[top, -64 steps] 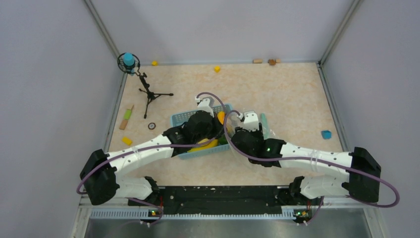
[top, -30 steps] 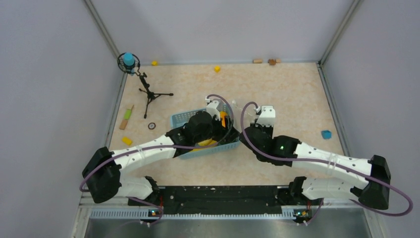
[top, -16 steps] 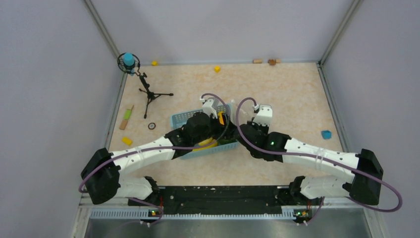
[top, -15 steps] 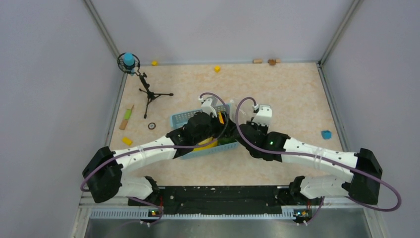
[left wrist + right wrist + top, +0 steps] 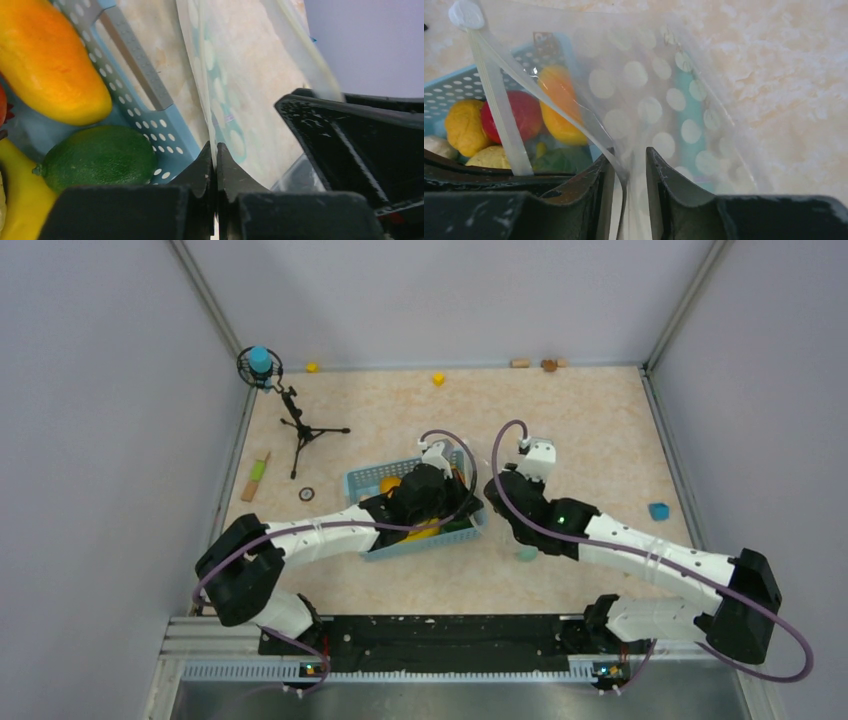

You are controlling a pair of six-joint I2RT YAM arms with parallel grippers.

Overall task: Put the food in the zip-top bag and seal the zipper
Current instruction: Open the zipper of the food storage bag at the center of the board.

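Note:
The food lies in the light-blue basket (image 5: 365, 480): an orange fruit (image 5: 50, 65), a dark green lime (image 5: 97, 157), a yellow banana (image 5: 20, 200), and a red piece (image 5: 516, 115). The clear zip-top bag (image 5: 649, 95), printed with pale dots, hangs just right of the basket. My left gripper (image 5: 215, 150) is shut on a thin edge of the bag beside the basket wall. My right gripper (image 5: 629, 160) stands slightly open, with the bag's film loose between its fingers. The zipper (image 5: 499, 115) runs up as a white strip to its slider (image 5: 466, 14).
A teal strip is part of the bag. A small tripod with a blue top (image 5: 262, 365) stands at the far left. Yellow blocks (image 5: 438, 379), a blue block (image 5: 658, 511) and a green-and-wood stick (image 5: 256, 478) lie scattered around.
My left gripper has closed on the bag's edge and reached further right. My right gripper has eased apart from its shut grip and risen slightly.

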